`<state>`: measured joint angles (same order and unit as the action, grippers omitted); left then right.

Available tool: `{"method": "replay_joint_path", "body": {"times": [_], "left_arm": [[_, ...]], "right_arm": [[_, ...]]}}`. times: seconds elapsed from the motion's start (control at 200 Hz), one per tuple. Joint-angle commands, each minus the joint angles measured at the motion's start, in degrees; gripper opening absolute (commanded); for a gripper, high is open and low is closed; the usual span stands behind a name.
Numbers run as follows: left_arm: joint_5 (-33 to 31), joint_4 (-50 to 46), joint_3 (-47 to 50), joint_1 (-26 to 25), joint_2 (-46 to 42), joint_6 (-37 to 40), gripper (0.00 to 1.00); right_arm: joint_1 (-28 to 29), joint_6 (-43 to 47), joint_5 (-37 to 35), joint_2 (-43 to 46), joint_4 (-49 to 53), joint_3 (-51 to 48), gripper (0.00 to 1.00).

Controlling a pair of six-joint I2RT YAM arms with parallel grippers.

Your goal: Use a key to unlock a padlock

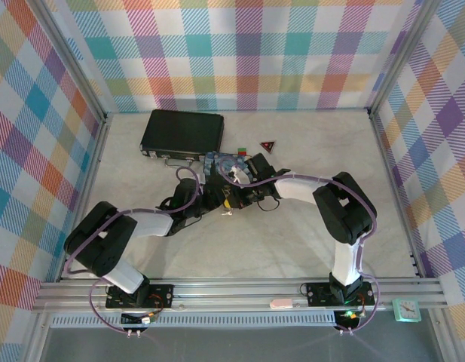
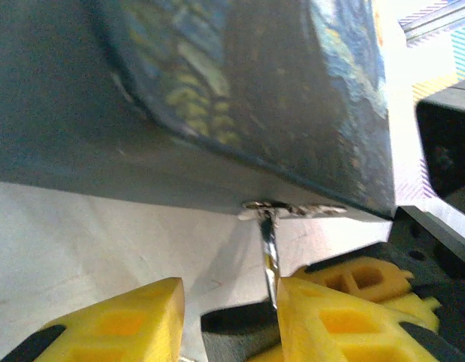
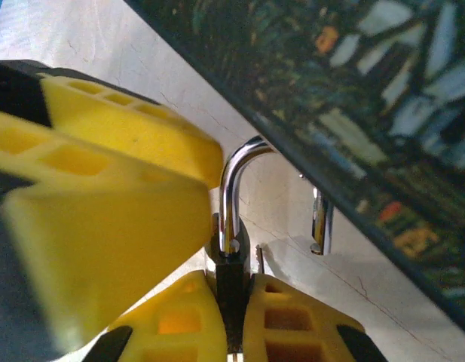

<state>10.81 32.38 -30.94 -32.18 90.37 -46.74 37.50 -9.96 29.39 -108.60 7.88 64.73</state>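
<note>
Top cam: left arm and right arm are both folded inward, elbows out. The wrists meet mid-table at the blue painted tin. Black briefcase sits just beside the tin at its 10 o'clock, and a small red triangle piece at its 2 o'clock. Little clock on the front rail at 5 o'clock of frame, face too small to read.

Left wrist cam: tin looms at 12 o'clock, tilted, underside in shadow. The left gripper has its fingers spread, with a clear gap between them. A slim bright metal strip runs from a metal tab at the tin's lower edge down along the inner edge of the 3 o'clock finger, touching it (key blade or shackle leg, can't tell from this angle). A second set of yellow fingers sits at 4 o'clock.

Right wrist cam: this angle gives the lock detail. The padlock is clamped in the right gripper, dark body pinched between both fingers at 6 o'clock. Its chrome shackle stands up and curves toward 1 o'clock under the tin's edge. The short metal piece below that edge at 3 o'clock is the same open shackle's free leg, the bend hidden by the tin. Large yellow fingers come in from 9 o'clock, tip right at the shackle.
</note>
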Motion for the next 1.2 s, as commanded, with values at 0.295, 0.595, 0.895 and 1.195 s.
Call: {"method": "replay_joint_path", "body": {"times": [0.295,0.595,0.895,1.195], "left_arm": [[-1.5,12.3,-0.6,-0.4,5.4,-4.4,0.36],[-2.2,15.6,1.0,-0.4,5.7,-6.3,0.41],[0.3,18.9,0.6,-0.6,9.1,-7.5,0.20],[1.7,18.1,1.2,-0.6,9.7,-6.8,0.11]], "right_arm": [[0.3,0.1,3.8,0.3,-2.1,-0.7,0.00],[0.3,1.2,3.3,0.6,-0.6,-0.5,0.00],[0.3,0.9,3.7,0.9,-1.1,0.2,0.00],[0.3,0.9,3.5,1.7,-0.8,0.4,0.00]]}}
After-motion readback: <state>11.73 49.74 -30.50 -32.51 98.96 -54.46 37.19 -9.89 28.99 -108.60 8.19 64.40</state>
